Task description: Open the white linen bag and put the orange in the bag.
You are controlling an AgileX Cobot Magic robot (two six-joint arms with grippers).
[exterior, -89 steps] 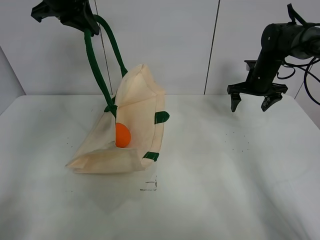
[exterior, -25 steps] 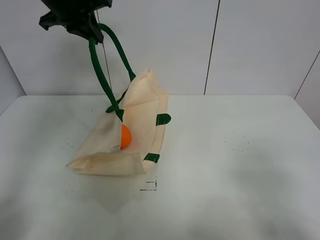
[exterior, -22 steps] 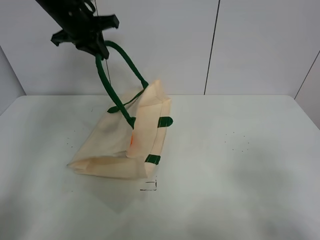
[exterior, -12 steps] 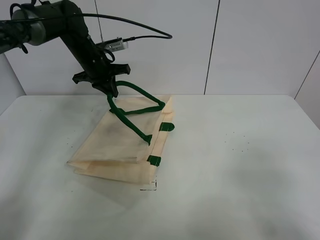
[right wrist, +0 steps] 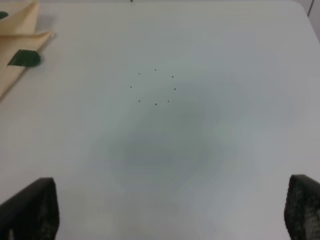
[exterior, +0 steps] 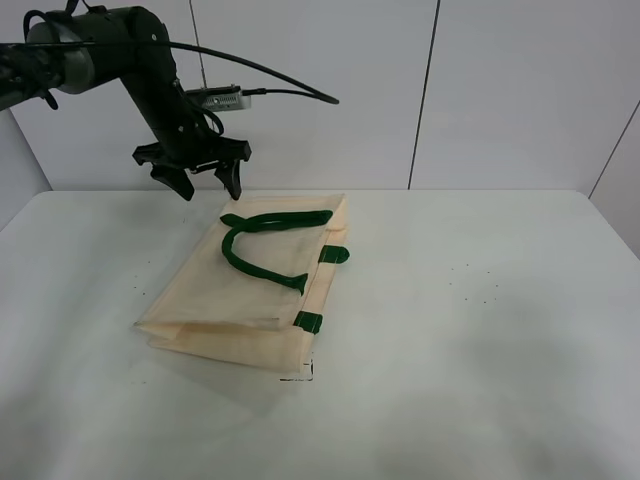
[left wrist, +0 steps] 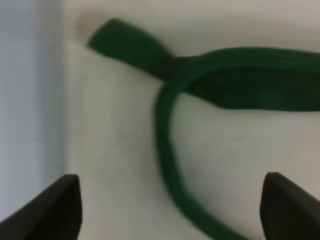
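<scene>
Bag (exterior: 240, 290) lying flat on the table (exterior: 480, 330), left of the middle, folded over along the near edge. Green handle (exterior: 265, 245) flopped loose on top in a curved loop, touching nothing but the fabric. Two small green tabs (exterior: 335, 255) poking out along the right-hand edge, one further back, one nearer.

Left gripper (exterior: 200, 180) hanging just above the far left corner of the bag, fingers spread wide, holding nothing, clear of the handle. From the left wrist, same story: two dark fingertips (left wrist: 65, 200) well apart, cream fabric and the handle (left wrist: 170, 140) below them, handle end (left wrist: 125, 42) stitched down near the bag's edge. Pretty blurry in that shot, so no finer detail.

Orange nowhere to be seen in any view. Can't tell from these shots whether it's inside; bag looks flat with no obvious bulge.

Right gripper out of the high view. Right wrist shot looking down at bare table with a few dark specks (right wrist: 155, 87), fingertips (right wrist: 30, 205) set far apart, nothing between them. Corner of the bag (right wrist: 20, 30) and one tab (right wrist: 22, 58) just visible at the edge of that shot, well away from the fingers.
</scene>
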